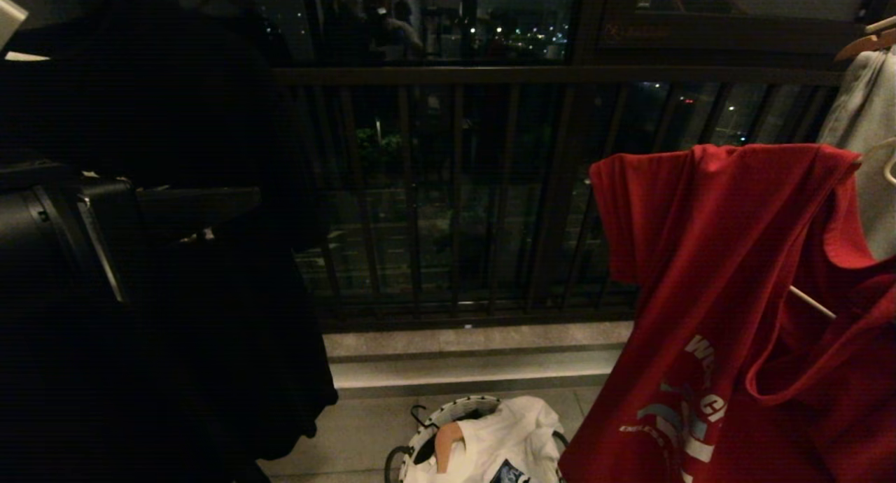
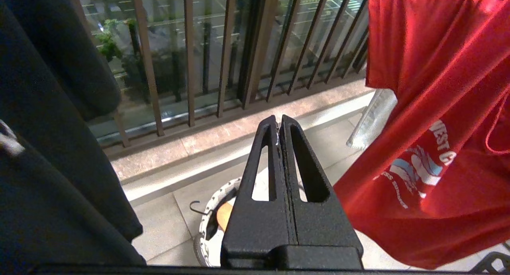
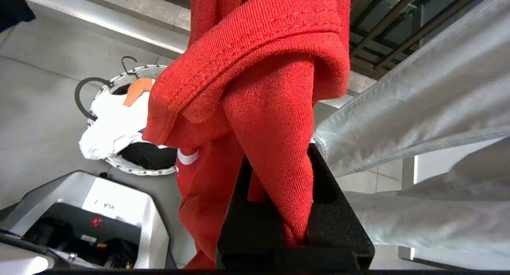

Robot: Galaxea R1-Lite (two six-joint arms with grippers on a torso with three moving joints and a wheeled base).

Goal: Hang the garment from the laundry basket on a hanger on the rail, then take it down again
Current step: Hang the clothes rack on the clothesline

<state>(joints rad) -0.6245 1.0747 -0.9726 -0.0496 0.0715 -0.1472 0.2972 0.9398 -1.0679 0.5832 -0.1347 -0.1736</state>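
The red garment [image 1: 707,259] hangs in the air on the right, its white chest lettering facing me. My right gripper [image 3: 279,163] is shut on a fold of the garment [image 3: 263,67], which drapes over its fingers. A thin white rod of the hanger [image 1: 812,302] shows at the neck opening. The laundry basket [image 1: 428,427] stands on the floor below, holding a white cloth. My left gripper [image 2: 280,121] is shut with nothing in it, left of the garment [image 2: 430,87] and above the basket [image 2: 209,203]. The rail is out of view.
A black T-shirt [image 1: 175,119] hangs close on the left. A grey garment [image 1: 868,105] on a wooden hanger [image 1: 864,42] hangs at the far right. A dark balcony railing [image 1: 455,189] and a stone step [image 1: 476,360] lie ahead. Another wooden hanger [image 1: 448,441] sticks out of the basket.
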